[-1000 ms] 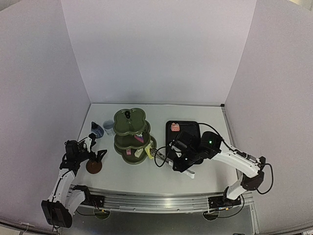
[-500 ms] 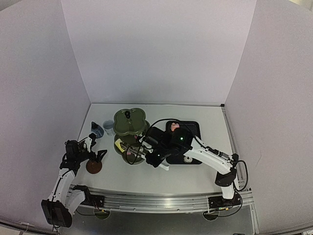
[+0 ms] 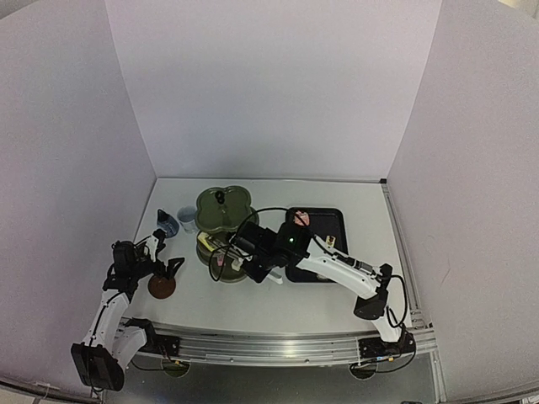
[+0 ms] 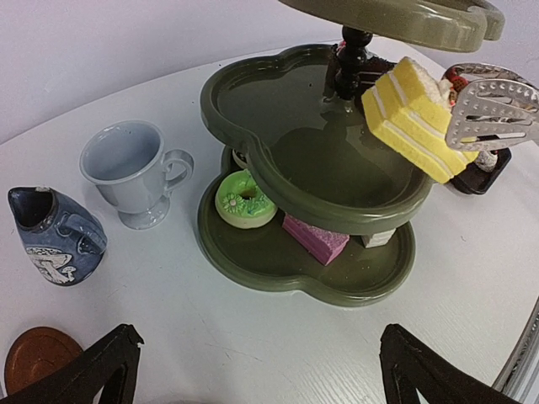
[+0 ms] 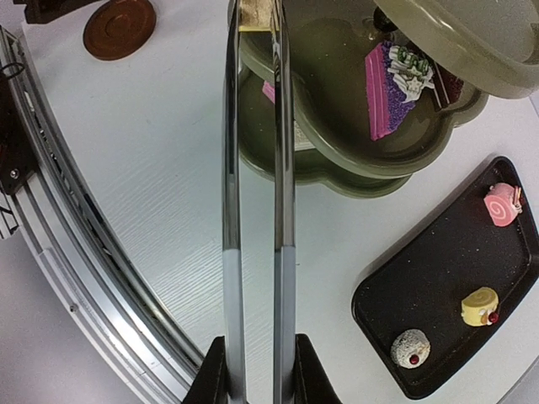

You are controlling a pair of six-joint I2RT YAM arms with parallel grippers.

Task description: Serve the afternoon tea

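Observation:
The dark green three-tier stand (image 3: 236,210) stands left of centre. My right gripper (image 5: 253,380) is shut on the metal tongs (image 5: 253,210), which pinch a yellow cake slice (image 4: 417,118) just above the stand's middle tier (image 4: 337,168). In the top view this gripper (image 3: 255,263) sits at the stand's front right. A green doughnut (image 4: 246,199), a pink slice (image 4: 314,237) and a white piece (image 4: 375,240) lie on the bottom tier. White cup (image 4: 135,172) and blue jug (image 4: 55,236) stand left of the stand. My left gripper (image 4: 257,383) hangs open and empty near the stand's front.
The black tray (image 5: 446,278) right of the stand holds a pink roll (image 5: 503,204), a yellow roll (image 5: 480,307) and a white ball (image 5: 410,348). A brown coaster (image 3: 162,287) lies by my left gripper. The table's metal front rail (image 5: 76,252) runs along the table's front edge.
My right arm has swung left from the tray to the stand, carrying the tongs with the yellow slice. The left arm has not moved.

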